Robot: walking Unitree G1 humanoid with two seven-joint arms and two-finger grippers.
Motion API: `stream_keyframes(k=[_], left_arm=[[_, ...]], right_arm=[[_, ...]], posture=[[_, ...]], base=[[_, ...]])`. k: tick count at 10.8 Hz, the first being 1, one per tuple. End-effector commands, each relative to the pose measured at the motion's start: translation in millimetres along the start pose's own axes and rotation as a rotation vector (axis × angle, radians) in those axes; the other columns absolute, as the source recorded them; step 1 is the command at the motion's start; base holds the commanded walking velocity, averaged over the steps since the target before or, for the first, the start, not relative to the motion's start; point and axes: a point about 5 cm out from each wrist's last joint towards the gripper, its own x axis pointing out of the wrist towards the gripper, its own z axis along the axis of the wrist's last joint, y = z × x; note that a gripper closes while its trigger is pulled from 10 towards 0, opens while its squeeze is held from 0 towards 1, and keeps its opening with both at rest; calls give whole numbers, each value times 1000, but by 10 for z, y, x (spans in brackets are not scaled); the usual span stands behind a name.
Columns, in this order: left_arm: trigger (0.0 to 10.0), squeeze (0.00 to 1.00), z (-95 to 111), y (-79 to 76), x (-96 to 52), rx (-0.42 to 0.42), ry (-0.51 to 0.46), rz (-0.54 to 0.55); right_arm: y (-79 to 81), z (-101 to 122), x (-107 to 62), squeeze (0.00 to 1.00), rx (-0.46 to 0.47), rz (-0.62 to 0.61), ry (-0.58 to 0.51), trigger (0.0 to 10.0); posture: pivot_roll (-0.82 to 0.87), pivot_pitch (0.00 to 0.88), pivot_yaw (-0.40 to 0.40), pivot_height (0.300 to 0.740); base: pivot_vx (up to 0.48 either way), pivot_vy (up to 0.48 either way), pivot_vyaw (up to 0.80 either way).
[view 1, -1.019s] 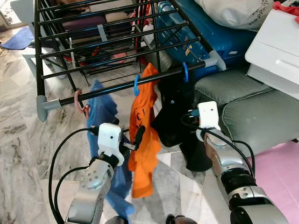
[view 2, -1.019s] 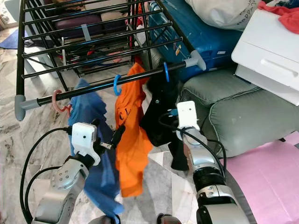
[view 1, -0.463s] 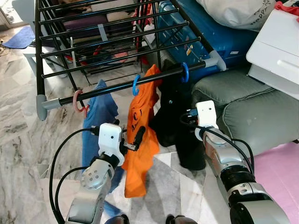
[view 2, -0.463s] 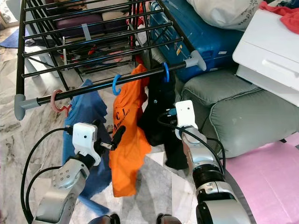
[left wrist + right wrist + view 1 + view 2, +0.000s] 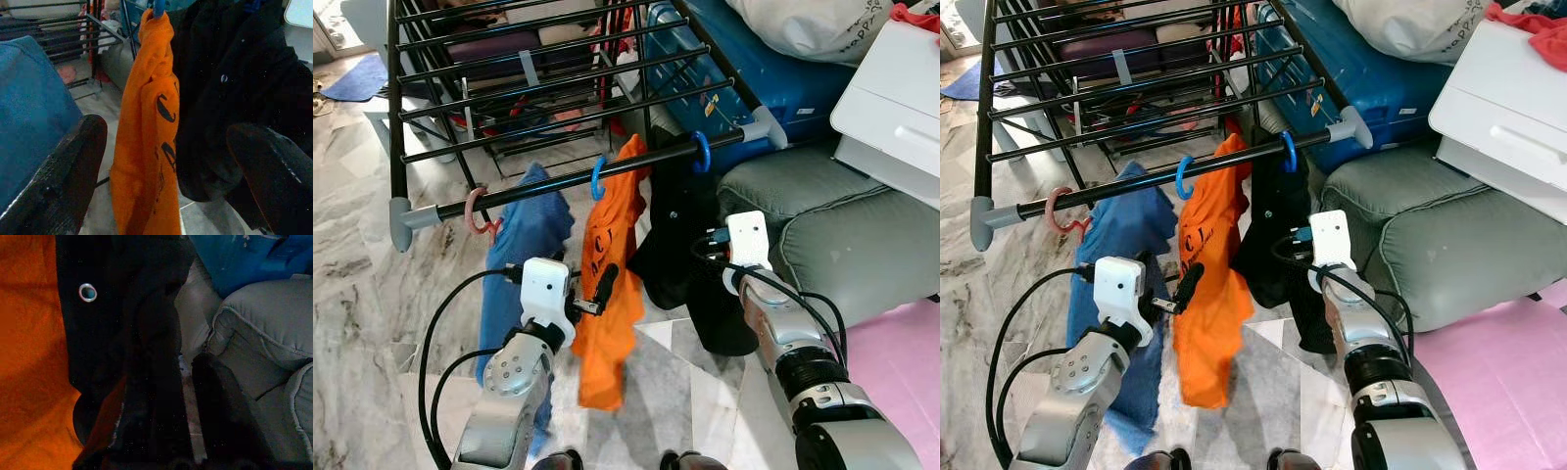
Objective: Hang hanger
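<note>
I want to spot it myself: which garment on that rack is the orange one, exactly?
Find the black drying rack and follow its front bar. Three garments hang there; the orange shirt is the middle one, between the blue garment and the black garment. It alone bears dark lettering.

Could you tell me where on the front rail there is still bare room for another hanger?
The front rail is bare between the pink hook and the orange shirt's blue hook. From there to the black garment's hook it is bare too.
</note>
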Motion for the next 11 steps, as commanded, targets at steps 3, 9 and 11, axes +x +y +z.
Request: stream_keyframes(k=[3, 9, 11], left_arm=[[10000, 0, -21, 31, 8, 7, 13, 15], [10000, 0, -24, 49, 20, 17, 13, 28], [10000, 0, 11, 69, 35, 49, -9, 56]], right_arm=[[-6, 36, 20, 0, 12, -2, -12, 0], [-13, 183, 17, 0, 21, -25, -119, 0], [26, 311, -77, 0, 32, -35, -250, 0]], posture=[[-60, 153, 38, 740], [-55, 148, 40, 740], [-52, 142, 41, 740]], base=[[0, 0, 0], [0, 0, 0], [0, 0, 0]])
